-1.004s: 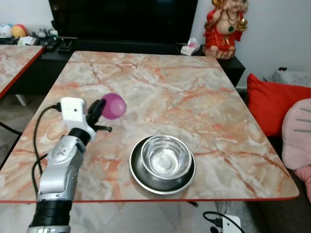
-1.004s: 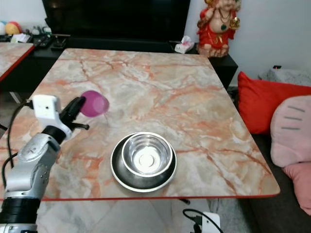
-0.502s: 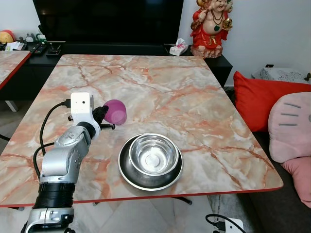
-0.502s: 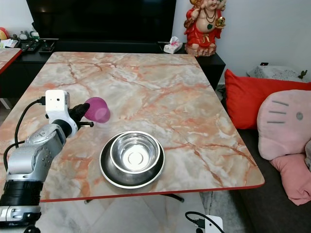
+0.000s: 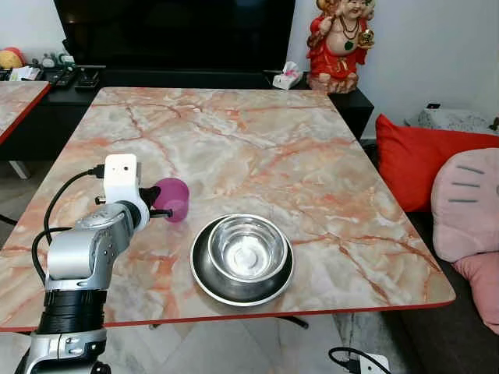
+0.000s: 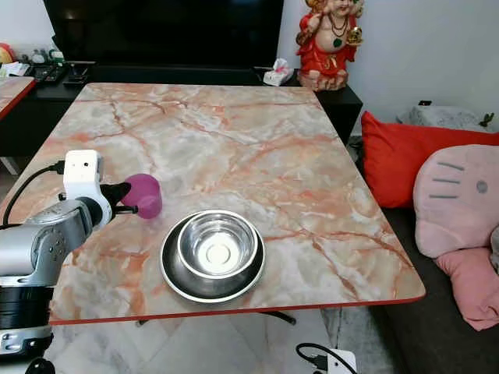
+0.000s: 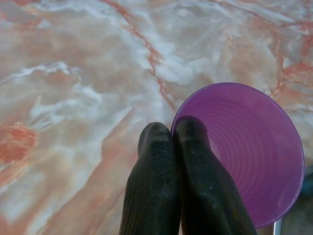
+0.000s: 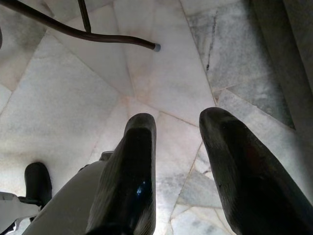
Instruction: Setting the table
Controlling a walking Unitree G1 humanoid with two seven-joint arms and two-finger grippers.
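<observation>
A purple plastic cup stands upright at the left of the marble table, just left of a steel bowl that sits in a dark round plate. My left gripper is shut on the cup's near rim, one finger inside and one outside, as the left wrist view shows with the cup open toward the camera. My right gripper hangs open over the tiled floor.
A red statue and a tissue pack stand on the black cabinet behind the table. Red and pink cushions lie to the right. A second marble table is at the far left. A cable is plugged into the white camera on my right arm.
My left gripper has lowered the purple cup from a tilted pose in the air to upright at the table, drawing a little nearer. The head camera shifted earlier.
</observation>
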